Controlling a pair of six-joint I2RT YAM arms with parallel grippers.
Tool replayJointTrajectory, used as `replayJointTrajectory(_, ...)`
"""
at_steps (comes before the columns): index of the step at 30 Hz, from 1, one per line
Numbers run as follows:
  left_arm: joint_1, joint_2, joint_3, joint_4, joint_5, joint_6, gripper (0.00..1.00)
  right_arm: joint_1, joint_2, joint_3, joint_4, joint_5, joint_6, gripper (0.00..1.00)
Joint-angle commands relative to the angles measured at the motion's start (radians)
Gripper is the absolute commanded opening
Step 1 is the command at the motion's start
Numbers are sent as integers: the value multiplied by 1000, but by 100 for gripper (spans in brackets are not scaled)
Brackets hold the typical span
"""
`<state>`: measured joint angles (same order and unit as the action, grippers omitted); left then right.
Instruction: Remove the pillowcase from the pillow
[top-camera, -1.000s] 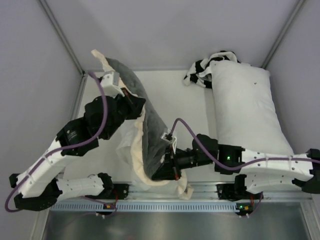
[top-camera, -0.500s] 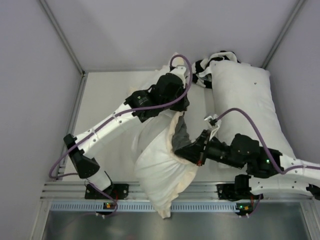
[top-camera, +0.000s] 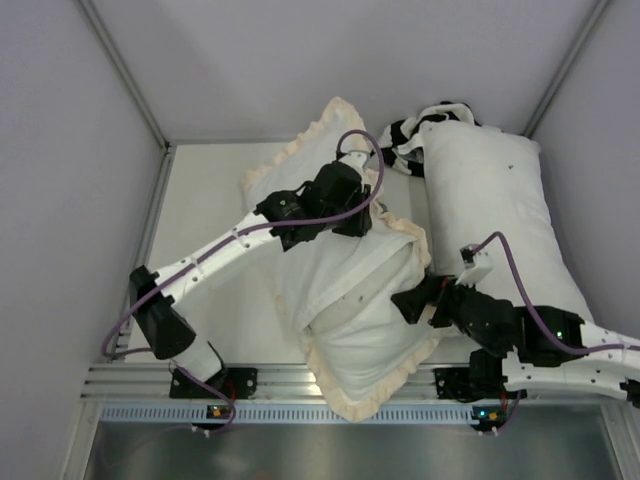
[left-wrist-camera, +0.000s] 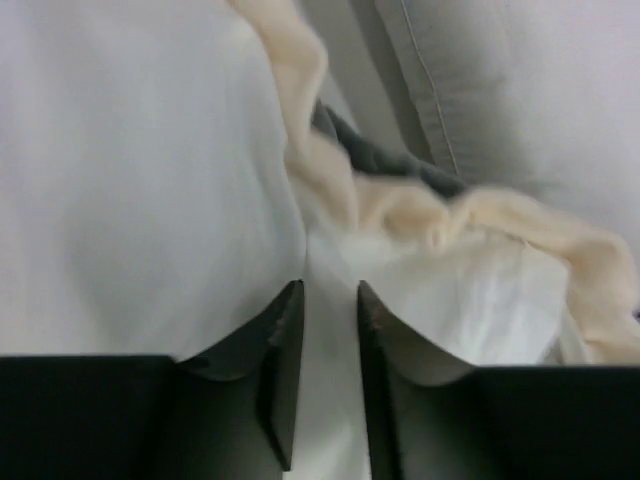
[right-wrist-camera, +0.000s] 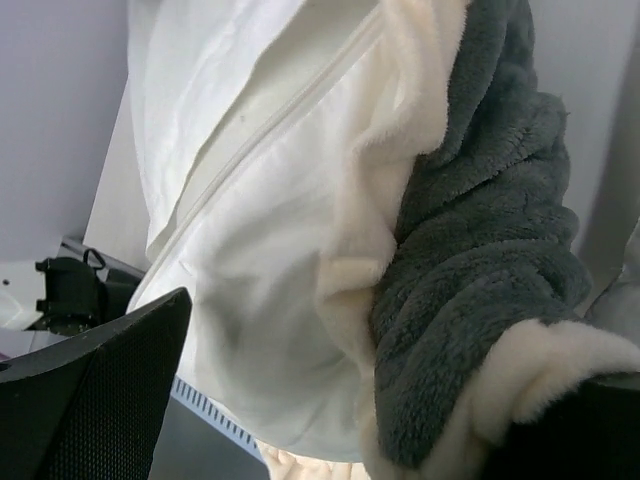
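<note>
One pinch: left gripper (left-wrist-camera: 330, 292) nearly closed on white cloth of the pillowcase (top-camera: 340, 285), which lies cream face up mid-table, bulging, frill around; right gripper (top-camera: 413, 296) spread wide at its right edge, grey plush fold between the fingers; long pillow (top-camera: 490, 200) just right

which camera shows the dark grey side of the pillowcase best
The right wrist view: the pillowcase fills it close up, grey plush folded over beside the cream face. The left wrist view shows only a grey sliver behind the frill; the top view shows the cream face and frill, no clear grey.
</note>
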<state>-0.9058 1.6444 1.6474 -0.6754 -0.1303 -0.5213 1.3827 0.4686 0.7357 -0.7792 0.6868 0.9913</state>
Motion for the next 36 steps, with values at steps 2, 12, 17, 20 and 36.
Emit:
replayJointTrajectory(2, -8, -191, -58, 20, -35, 6, 43, -2, 62, 152, -46, 121, 15, 99)
replayJointTrajectory(12, -11, -406, -260, 17, 24, -51, 69, -2, 54, 295, -92, 255, -92, 99)
replayJointTrajectory(17, -34, -414, -379, 26, 61, -85, 68, -4, 186, 295, -92, 159, -89, 100)
replayJointTrajectory(20, -87, -406, -448, 65, 75, -69, 69, -2, 280, 298, -69, 97, -98, 100)
replayJointTrajectory(36, -189, -319, -624, 172, 12, -94, 74, -34, 190, 24, -66, -26, 185, 99)
